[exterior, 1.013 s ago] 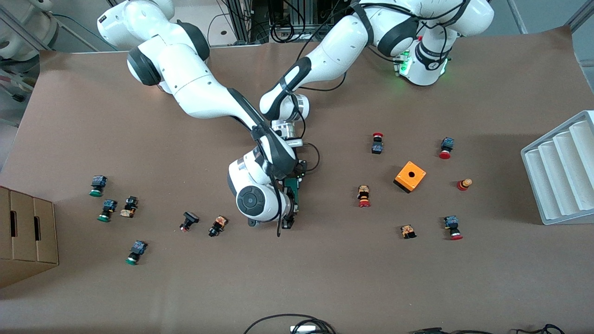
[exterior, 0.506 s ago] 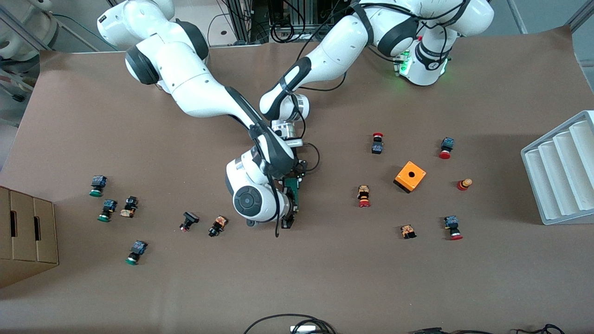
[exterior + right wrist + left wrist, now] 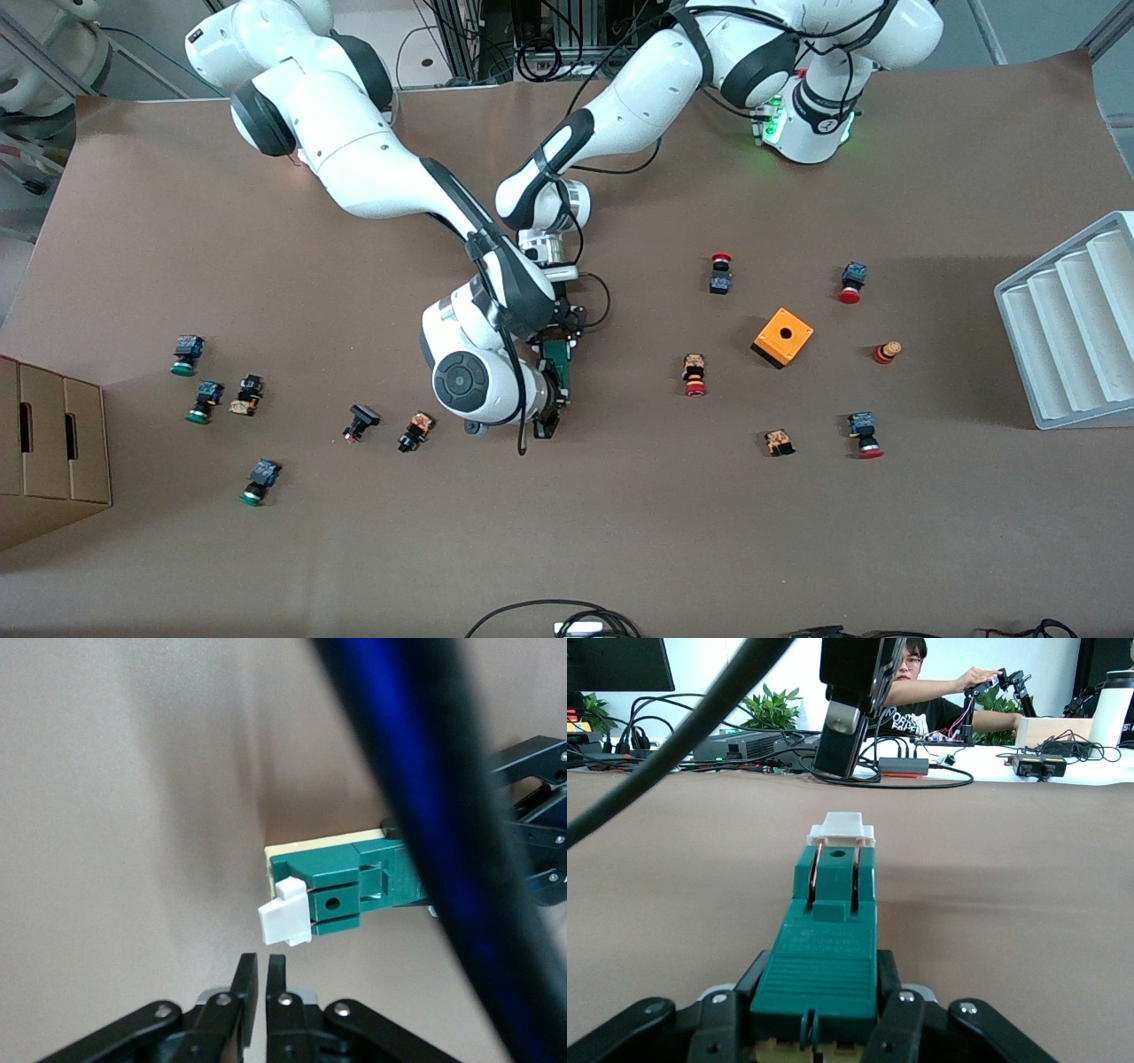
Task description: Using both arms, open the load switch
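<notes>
Load switch (image 3: 558, 365) is up off the table (image 3: 620, 532) near mid-table, a slim green bar w/ a small white block (image 3: 842, 827) at its free end. Left gripper (image 3: 824, 1028), arm coming from the base w/ the green light, is clamped on the switch's body end; its black fingers (image 3: 899, 1023) press both sides of the green housing, so it has the switch held firm, bar pointing straight out from the jaws. Left wrist view shows two copper strips running along the top of the bar up to the white block. Right gripper (image 3: 261, 988) hangs over the same spot, just off the white-block end; its fingertips (image 3: 244, 979) are pinched nearly together w/ only a thin slit between them and nothing in them; white block sits just clear of the tips, not touching. In the front view the right arm's big white wrist covers most of the switch, only a strip of green shows beside it. Elsewhere: orange box (image 3: 783, 337) w/ round hole toward the left arm's end, red-capped and green-capped push-buttons scattered about, white ribbed tray (image 3: 1063, 328) at the left arm's edge, cardboard box (image 3: 49, 443) at the right arm's edge.
</notes>
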